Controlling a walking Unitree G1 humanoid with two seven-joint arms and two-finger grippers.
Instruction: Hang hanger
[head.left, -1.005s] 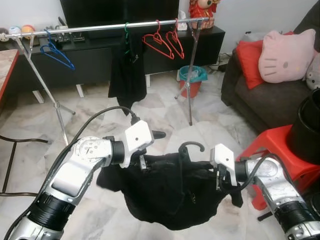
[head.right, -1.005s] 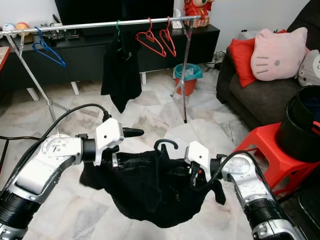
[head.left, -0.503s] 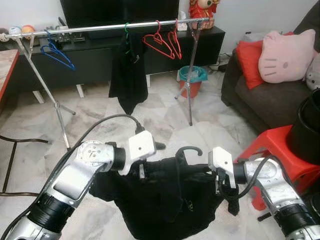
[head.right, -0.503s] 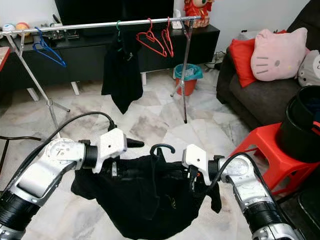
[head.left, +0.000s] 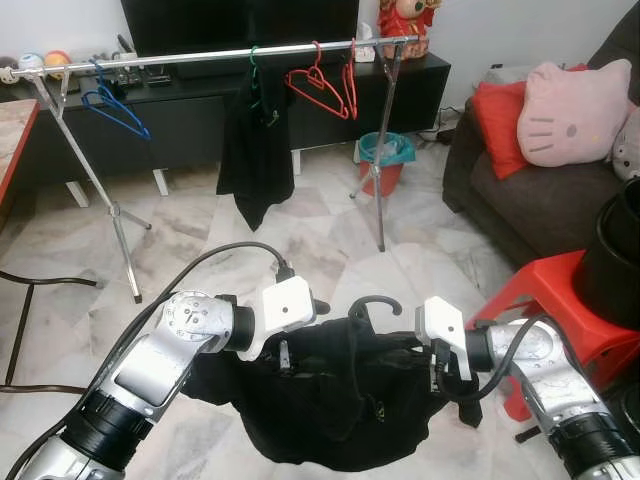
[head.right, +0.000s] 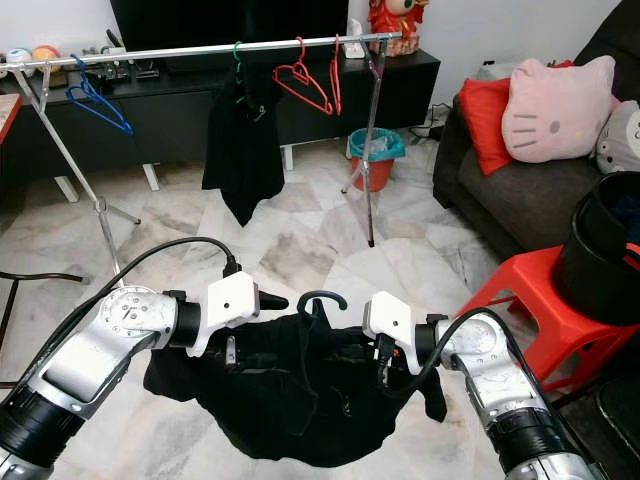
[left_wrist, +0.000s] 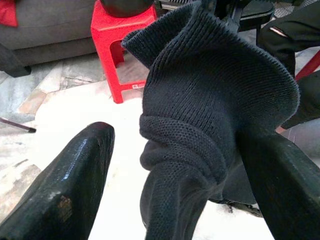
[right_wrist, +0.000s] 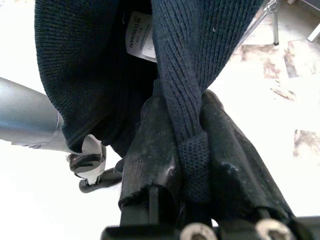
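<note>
Both arms were up in front of the robot, stretching a black knitted garment (head.left: 340, 390) between them above the marbled tile floor (head.left: 300, 225). Right gripper (right_wrist: 185, 145): jaws clamped shut on a fold of the knit, fabric pinched between the two black fingers (right_wrist: 150, 150). Left gripper (left_wrist: 165, 165): jaws stood apart, the garment's rolled edge draped between them and lying against one finger; the other finger (left_wrist: 65, 190) was clear of the cloth. A black hanger hook (head.left: 374, 302) stuck up out of the garment's middle, between the two grippers. The garment sagged below both wrists, its lower edge hanging above the floor.

To the robot's right: a red plastic stool (head.left: 545, 290) with a black bucket (head.left: 615, 260) on it, just beside the right arm. Behind it, a dark sofa (head.left: 530, 190) with a pink cat-face cushion (head.left: 575, 110) and a red cushion (head.left: 497, 115).

Further back: a silver clothes rail (head.left: 200, 56) on tripod legs, carrying a blue hanger (head.left: 113, 108), a black garment on a green hanger (head.left: 255, 140) and two red hangers (head.left: 330, 85). A teal-rimmed red bin (head.left: 384, 160) sat behind the rail's right leg, in front of a low black TV cabinet (head.left: 200, 110).
</note>
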